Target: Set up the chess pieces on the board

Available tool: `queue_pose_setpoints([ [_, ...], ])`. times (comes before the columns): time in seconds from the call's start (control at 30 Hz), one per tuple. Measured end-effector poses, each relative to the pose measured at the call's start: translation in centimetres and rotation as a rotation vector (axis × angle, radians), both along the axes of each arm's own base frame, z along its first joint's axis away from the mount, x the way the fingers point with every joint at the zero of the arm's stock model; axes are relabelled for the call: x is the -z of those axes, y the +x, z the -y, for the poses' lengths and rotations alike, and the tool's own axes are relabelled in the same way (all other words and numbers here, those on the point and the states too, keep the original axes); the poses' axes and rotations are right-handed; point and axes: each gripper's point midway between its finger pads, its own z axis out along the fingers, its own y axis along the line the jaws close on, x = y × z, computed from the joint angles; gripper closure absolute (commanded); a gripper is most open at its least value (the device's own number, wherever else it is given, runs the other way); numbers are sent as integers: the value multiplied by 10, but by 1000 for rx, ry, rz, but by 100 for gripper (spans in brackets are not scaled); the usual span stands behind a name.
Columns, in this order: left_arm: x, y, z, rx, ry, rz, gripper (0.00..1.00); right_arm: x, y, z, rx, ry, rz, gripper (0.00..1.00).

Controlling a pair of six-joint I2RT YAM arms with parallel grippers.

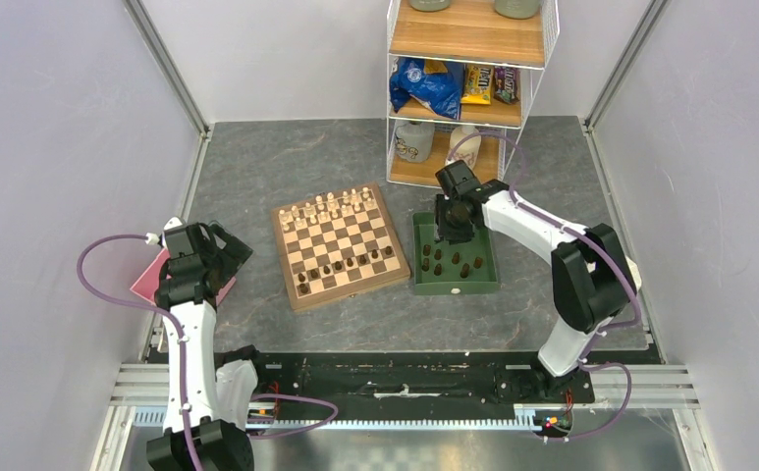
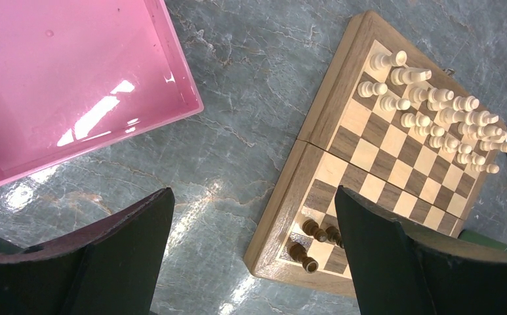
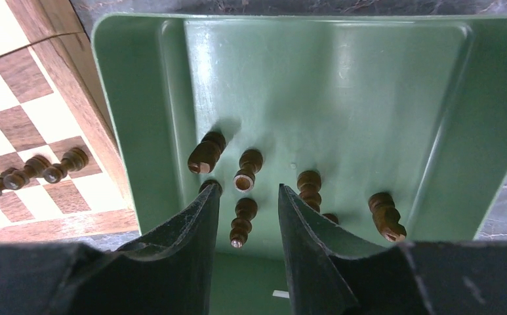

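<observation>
**Status: setup part done**

Right gripper (image 3: 248, 189): fingers part-way apart, hovering over the chess pieces (image 3: 241, 223) inside green tray (image 3: 139, 131), with nothing in between, not clamped. The dark pieces stand below it. The wrist view shows them upright, the top view only as dots. Others sit on the near rows of the board (image 1: 351, 292). Left gripper (image 2: 252, 193): jaws wide, empty, over table (image 2: 237, 98) between pink tray (image 2: 73, 79) and the board. Cream chessmen (image 2: 434, 111) fill the far rows. Shelf packet (image 1: 426, 83) print is unreadable.
</observation>
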Motion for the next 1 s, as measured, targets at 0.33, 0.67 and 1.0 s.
queue_pose_setpoints([
  [0.33,1,0,-1,-3,-4,-2,0,14,-3,-2,-26,-7,-43,53],
  [0.67,1,0,-2,-8,-4,-2,0,-13,2,7,-12,-23,44,52],
  [1.0,1,0,-2,-8,-4,-2,0,7,-1,-24,-113,55,-13,45],
])
